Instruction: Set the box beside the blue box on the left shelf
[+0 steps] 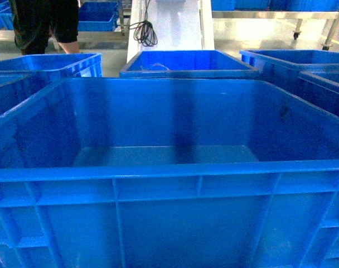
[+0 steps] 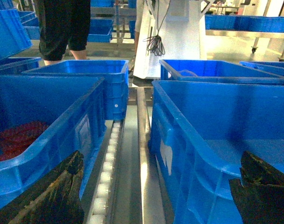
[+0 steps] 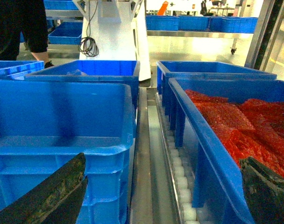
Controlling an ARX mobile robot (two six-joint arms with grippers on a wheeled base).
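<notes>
The large empty blue crate (image 1: 169,167) fills the centre and lower frame of the head view, on neither shelf, while the left gripper (image 2: 156,186) and right gripper (image 3: 165,191) hang spread wide with nothing between them, likely straddling it for lifting.

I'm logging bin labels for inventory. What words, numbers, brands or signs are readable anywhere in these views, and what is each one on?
No text can be read in any view.
Large blue plastic crate in front: plain walls, no label showing.
Pale patch on that crate's side wall, left wrist view: possibly a worn sticker, nothing legible.
Blue plastic crate of red bagged goods: no print can be made out.
</notes>
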